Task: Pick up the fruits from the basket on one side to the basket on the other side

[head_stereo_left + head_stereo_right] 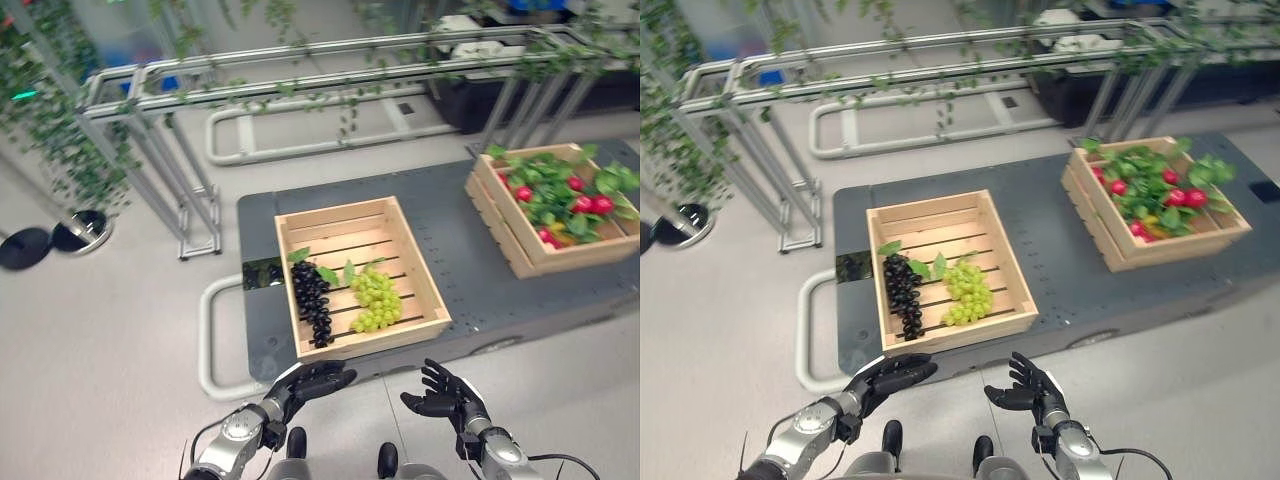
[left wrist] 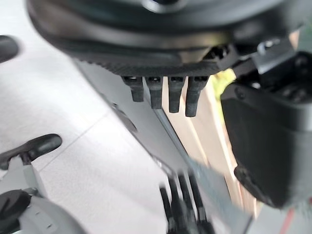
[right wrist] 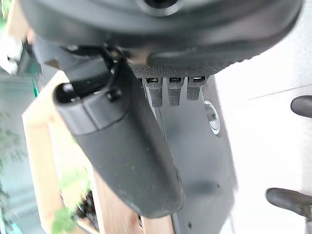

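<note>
So both hands (image 1: 318, 382) (image 1: 442, 392) hover empty off the worktop's (image 1: 450, 255) near edge, fingers loosely apart. Grapes (image 1: 377, 298) sit in the near crate (image 1: 304, 220); other crate (image 1: 520, 250) is at the right edge. I'd grab a bunch by its stem end.

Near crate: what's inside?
Near crate holds black grapes and green grapes, each with leaves, lying on bare slats. Anything beneath the bunches is covered.
</note>
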You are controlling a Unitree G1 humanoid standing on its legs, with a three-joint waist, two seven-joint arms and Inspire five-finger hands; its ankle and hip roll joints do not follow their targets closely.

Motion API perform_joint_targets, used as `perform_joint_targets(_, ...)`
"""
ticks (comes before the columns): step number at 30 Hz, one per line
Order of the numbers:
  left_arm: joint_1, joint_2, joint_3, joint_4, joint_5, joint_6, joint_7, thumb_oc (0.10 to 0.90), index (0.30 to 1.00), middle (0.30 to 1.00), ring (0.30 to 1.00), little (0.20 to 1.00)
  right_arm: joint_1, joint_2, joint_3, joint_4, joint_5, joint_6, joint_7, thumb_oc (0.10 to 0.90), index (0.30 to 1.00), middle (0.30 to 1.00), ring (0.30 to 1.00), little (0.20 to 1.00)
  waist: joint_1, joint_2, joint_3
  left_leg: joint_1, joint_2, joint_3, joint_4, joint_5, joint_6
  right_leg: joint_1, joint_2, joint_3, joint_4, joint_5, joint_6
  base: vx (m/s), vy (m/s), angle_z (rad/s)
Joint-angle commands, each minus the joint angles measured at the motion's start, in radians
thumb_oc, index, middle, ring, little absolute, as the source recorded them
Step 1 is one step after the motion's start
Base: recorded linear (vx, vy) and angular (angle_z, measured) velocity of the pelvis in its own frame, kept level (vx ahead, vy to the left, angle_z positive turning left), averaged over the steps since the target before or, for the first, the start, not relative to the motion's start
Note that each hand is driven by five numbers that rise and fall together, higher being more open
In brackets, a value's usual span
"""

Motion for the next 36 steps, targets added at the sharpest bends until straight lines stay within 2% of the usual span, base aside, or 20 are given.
perform_joint_targets(1, -0.102, 0.055, -0.001, -0.105, 0.048, -0.001, -0.083, 0.800, 0.900, 0.900, 0.900, 0.900, -0.017, -0.027, -0.021, -0.063, 0.045, -0.067, -0.038, 0.800, 0.900, 0.900, 0.900, 0.900, -0.029, -0.021, -0.048, 0.048, -0.032, -0.004, 0.018, -0.093, -0.037, -0.097, -0.069, 0.065, 0.023, 0.080, 0.046, 0.07, 0.150, 0.22)
perform_joint_targets(5, -0.086, 0.129, 0.002, -0.181, 0.020, 0.015, -0.152, 0.800, 0.900, 0.900, 0.900, 0.900, 0.035, -0.026, -0.024, -0.098, 0.026, -0.039, -0.019, 0.800, 0.900, 0.900, 0.900, 0.900, -0.039, -0.016, -0.069, 0.084, -0.044, -0.014, -0.011, -0.101, -0.031, -0.067, -0.077, 0.076, 0.002, 0.083, 0.055, 0.13, 0.110, 0.01)
perform_joint_targets(10, -0.085, 0.221, 0.006, -0.304, 0.032, -0.019, -0.246, 0.800, 0.900, 0.900, 0.900, 0.900, 0.055, -0.014, -0.026, -0.064, 0.022, -0.043, -0.007, 0.800, 0.900, 0.900, 0.900, 0.900, -0.029, -0.019, -0.092, 0.096, -0.052, -0.017, -0.011, -0.117, -0.024, -0.049, -0.087, 0.085, -0.019, 0.093, 0.072, 0.09, 0.051, 0.02)
perform_joint_targets(13, -0.095, 0.265, 0.006, -0.400, 0.007, -0.005, -0.265, 0.800, 0.900, 0.900, 0.900, 0.900, 0.057, -0.015, -0.023, -0.059, 0.021, -0.045, -0.005, 0.800, 0.900, 0.900, 0.900, 0.900, -0.025, -0.018, -0.094, 0.101, -0.052, -0.013, -0.011, -0.120, -0.019, -0.051, -0.096, 0.089, -0.019, 0.100, 0.080, 0.05, 0.055, -0.03)
perform_joint_targets(15, -0.110, 0.304, 0.021, -0.497, -0.070, -0.004, -0.272, 0.800, 0.900, 0.900, 0.900, 0.900, 0.054, -0.013, -0.016, -0.048, 0.021, -0.046, -0.008, 0.800, 0.900, 0.900, 0.900, 0.900, -0.020, -0.017, -0.098, 0.107, -0.054, -0.010, -0.011, -0.128, -0.011, -0.050, -0.107, 0.095, -0.019, 0.104, 0.088, 0.07, 0.084, -0.04)
perform_joint_targets(17, -0.116, 0.318, 0.046, -0.552, -0.103, -0.009, -0.244, 0.800, 0.900, 0.900, 0.900, 0.900, 0.058, -0.011, -0.012, -0.057, 0.016, -0.041, -0.005, 0.800, 0.900, 0.900, 0.900, 0.900, -0.016, -0.019, -0.101, 0.108, -0.056, -0.010, -0.011, -0.132, -0.008, -0.049, -0.114, 0.094, -0.019, 0.108, 0.095, 0.04, 0.059, -0.02)
perform_joint_targets(24, -0.109, 0.327, 0.180, -0.621, -0.122, -0.108, -0.091, 0.800, 0.900, 0.900, 0.900, 0.900, 0.080, 0.008, -0.015, -0.081, 0.006, -0.026, -0.011, 0.800, 0.900, 0.900, 0.900, 0.900, -0.001, -0.030, -0.107, 0.119, -0.061, -0.010, -0.011, -0.150, 0.005, -0.048, -0.129, 0.096, -0.015, 0.115, 0.106, 0.05, 0.023, 0.00)
perform_joint_targets(27, -0.083, 0.311, 0.272, -0.611, 0.002, -0.160, 0.008, 0.800, 0.900, 0.900, 0.900, 0.900, 0.097, 0.025, -0.016, -0.096, -0.001, -0.016, -0.004, 0.800, 0.900, 0.900, 0.900, 0.900, 0.009, -0.037, -0.108, 0.123, -0.063, -0.013, -0.011, -0.154, 0.008, -0.049, -0.130, 0.101, -0.009, 0.112, 0.105, 0.07, -0.019, 0.00)
perform_joint_targets(29, -0.075, 0.312, 0.292, -0.606, 0.053, -0.180, 0.072, 0.800, 0.900, 0.900, 0.900, 0.900, 0.104, 0.027, -0.010, -0.106, -0.001, -0.012, -0.005, 0.800, 0.900, 0.900, 0.900, 0.900, 0.009, -0.039, -0.106, 0.123, -0.062, -0.013, -0.011, -0.154, 0.007, -0.049, -0.129, 0.101, -0.007, 0.110, 0.104, 0.06, -0.016, 0.00)
perform_joint_targets(30, -0.070, 0.318, 0.328, -0.591, 0.111, -0.202, 0.134, 0.800, 0.900, 0.900, 0.900, 0.900, 0.121, 0.029, -0.007, -0.124, -0.004, -0.007, -0.001, 0.800, 0.900, 0.900, 0.900, 0.900, 0.009, -0.040, -0.106, 0.123, -0.063, -0.014, -0.011, -0.156, 0.007, -0.050, -0.127, 0.103, -0.006, 0.105, 0.101, 0.05, -0.013, 0.00)
perform_joint_targets(33, -0.080, 0.331, 0.356, -0.567, 0.227, -0.233, 0.252, 0.800, 0.900, 0.900, 0.900, 0.900, 0.132, 0.026, 0.007, -0.125, -0.011, -0.013, 0.011, 0.800, 0.900, 0.900, 0.900, 0.900, 0.007, -0.039, -0.099, 0.122, -0.062, -0.013, -0.011, -0.155, 0.006, -0.060, -0.123, 0.109, 0.006, 0.095, 0.097, 0.05, -0.013, 0.00)
perform_joint_targets(36, -0.110, 0.344, 0.349, -0.546, 0.347, -0.230, 0.357, 0.800, 0.900, 0.900, 0.900, 0.900, 0.129, 0.013, 0.036, -0.136, -0.011, -0.013, 0.022, 0.800, 0.900, 0.900, 0.900, 0.900, -0.001, -0.037, -0.083, 0.119, -0.058, -0.006, -0.007, -0.151, 0.003, -0.076, -0.115, 0.118, 0.030, 0.080, 0.091, 0.01, -0.005, 0.00)
